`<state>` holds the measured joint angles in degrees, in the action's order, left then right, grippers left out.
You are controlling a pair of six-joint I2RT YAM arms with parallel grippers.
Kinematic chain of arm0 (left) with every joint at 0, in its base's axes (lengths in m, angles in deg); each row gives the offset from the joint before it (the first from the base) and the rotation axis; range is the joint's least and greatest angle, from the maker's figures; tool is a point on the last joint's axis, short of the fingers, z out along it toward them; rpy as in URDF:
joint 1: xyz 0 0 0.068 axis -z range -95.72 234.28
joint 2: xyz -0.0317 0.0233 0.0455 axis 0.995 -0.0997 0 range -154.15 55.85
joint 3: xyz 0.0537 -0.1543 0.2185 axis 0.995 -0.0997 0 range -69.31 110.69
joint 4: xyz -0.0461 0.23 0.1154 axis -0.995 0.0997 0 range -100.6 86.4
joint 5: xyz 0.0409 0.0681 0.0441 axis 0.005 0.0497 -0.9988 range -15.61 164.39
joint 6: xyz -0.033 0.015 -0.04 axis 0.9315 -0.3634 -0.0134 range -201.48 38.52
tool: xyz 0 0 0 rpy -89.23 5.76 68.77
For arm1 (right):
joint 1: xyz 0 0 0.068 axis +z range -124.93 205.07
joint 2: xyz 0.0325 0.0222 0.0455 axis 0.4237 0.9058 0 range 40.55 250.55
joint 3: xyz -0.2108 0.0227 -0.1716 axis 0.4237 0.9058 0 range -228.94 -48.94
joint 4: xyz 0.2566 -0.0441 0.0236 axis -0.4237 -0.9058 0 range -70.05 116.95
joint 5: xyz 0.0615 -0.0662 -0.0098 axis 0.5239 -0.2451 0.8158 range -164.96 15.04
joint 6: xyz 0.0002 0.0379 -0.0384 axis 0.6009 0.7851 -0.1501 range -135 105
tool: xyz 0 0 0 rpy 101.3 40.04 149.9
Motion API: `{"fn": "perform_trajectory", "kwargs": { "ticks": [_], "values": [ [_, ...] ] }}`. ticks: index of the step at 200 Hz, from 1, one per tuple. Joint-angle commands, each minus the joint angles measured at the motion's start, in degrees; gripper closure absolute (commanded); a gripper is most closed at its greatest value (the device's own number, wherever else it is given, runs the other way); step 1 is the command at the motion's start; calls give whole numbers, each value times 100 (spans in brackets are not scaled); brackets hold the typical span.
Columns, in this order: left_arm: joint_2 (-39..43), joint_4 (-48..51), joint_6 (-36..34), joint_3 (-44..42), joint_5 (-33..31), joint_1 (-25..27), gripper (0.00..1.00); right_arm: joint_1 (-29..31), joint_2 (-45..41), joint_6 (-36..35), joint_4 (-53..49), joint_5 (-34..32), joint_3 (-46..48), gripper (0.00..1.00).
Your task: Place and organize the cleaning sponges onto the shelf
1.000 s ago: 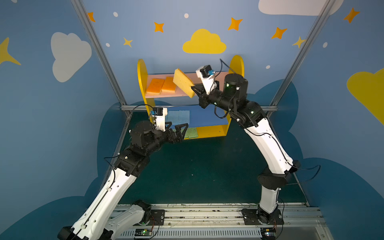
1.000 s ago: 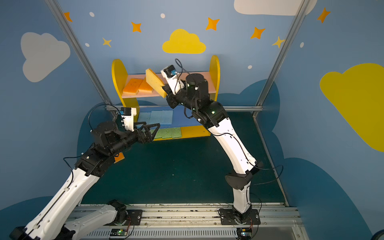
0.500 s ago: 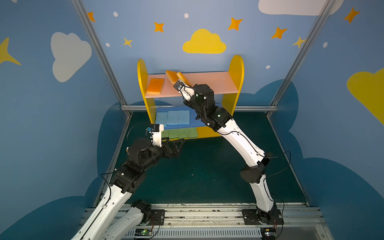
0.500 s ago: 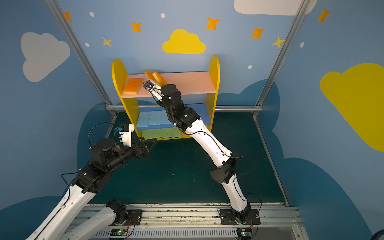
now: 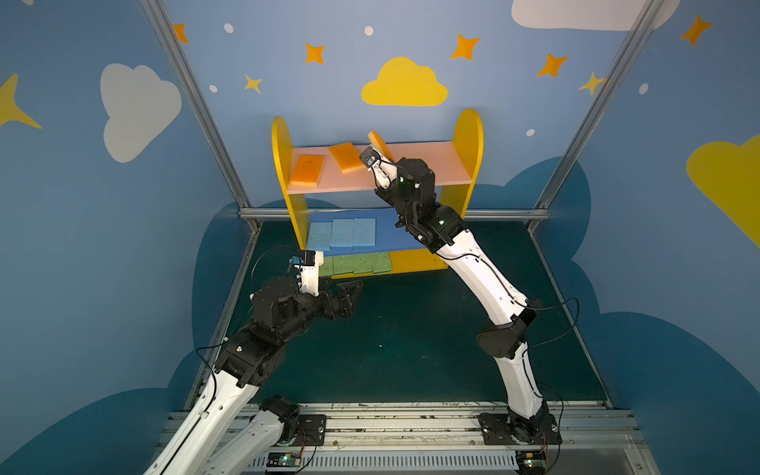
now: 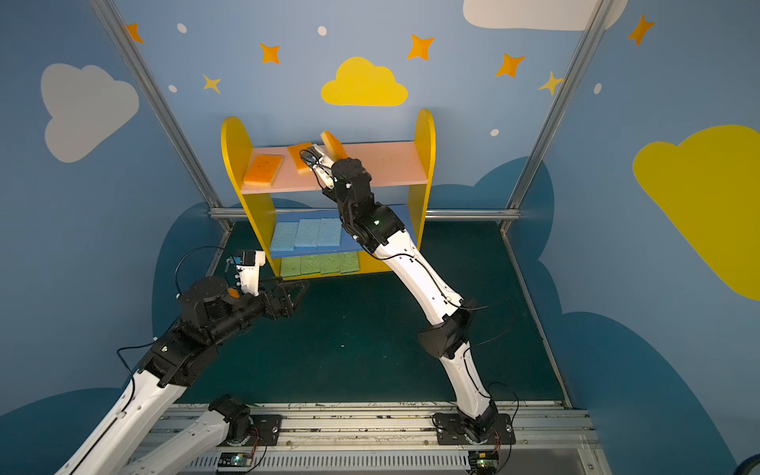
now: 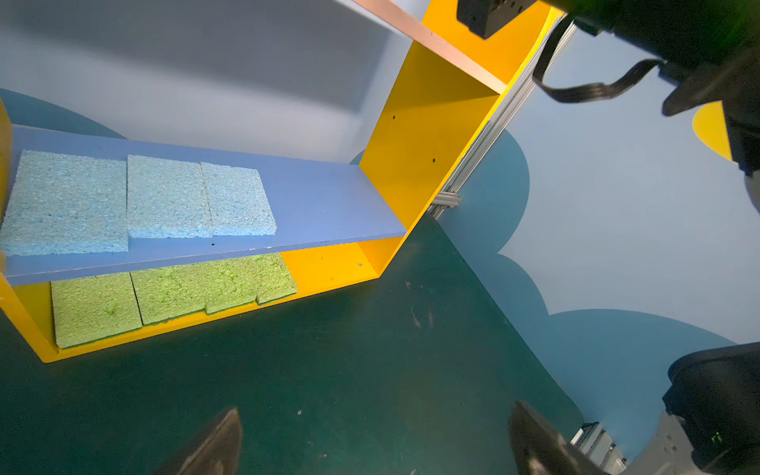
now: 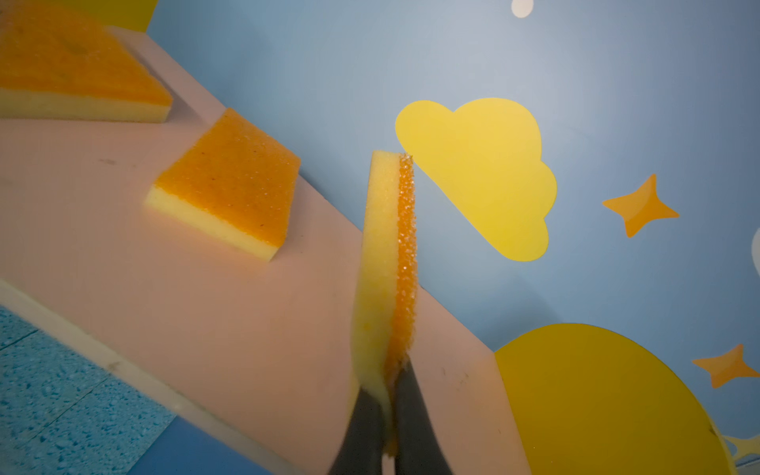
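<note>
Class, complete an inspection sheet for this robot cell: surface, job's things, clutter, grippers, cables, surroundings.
Surface: dark green table mat, bare between the arms.
Job's things: wooden shelf with yellow side panels; two flat orange-topped yellow sponges on its pink top board; three light blue porous sponges on the blue board; four light green sponges on the yellow bottom board.
Clutter: nothing seen.
Grippers: right gripper shut on a third orange sponge, held on edge over the pink board; left gripper open, empty, above the mat.
Cables: black cables loop off both arms.
Surroundings: blue walls painted with clouds and stars; aluminium frame posts.
</note>
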<state>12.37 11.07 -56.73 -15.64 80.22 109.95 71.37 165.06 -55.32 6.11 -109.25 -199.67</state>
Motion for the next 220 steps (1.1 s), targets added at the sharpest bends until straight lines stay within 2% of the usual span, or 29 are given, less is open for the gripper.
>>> {"fn": "perform_trajectory", "kwargs": {
  "ticks": [1,24,36,49,69,87,131,179,197,212,220],
  "values": [
    [16,208,-122,164,-3,0,0,-137,10,-124,152,-165,-185,97],
    [7,298,-126,244,-19,2,0,-92,38,-3,84,71,-185,95],
    [2,295,-91,266,-19,-2,0,-16,64,139,8,260,-184,89],
    [-17,285,-60,297,-11,-1,0,49,101,310,-89,441,-184,75],
    [-86,337,-66,450,-3,-4,0,88,104,635,-272,708,-191,45],
    [-218,461,-141,736,37,-14,0,89,56,806,-437,844,-184,33],
    [-1061,994,-602,2254,61,-34,2,14,-469,1333,-650,1171,218,30],
    [-2278,1374,-1160,4163,-127,-94,3,-341,-1375,2199,-651,2054,1207,28],
    [-2923,1660,-1341,5065,-263,-209,13,-592,-1734,2760,-689,2585,1569,28],
    [-3369,1684,-1390,5657,-306,-352,30,-868,-2029,3230,-610,3154,1903,29],
    [-3593,1657,-1386,5945,-308,-448,39,-1005,-2131,3448,-567,3441,2017,33]
  ]
}}
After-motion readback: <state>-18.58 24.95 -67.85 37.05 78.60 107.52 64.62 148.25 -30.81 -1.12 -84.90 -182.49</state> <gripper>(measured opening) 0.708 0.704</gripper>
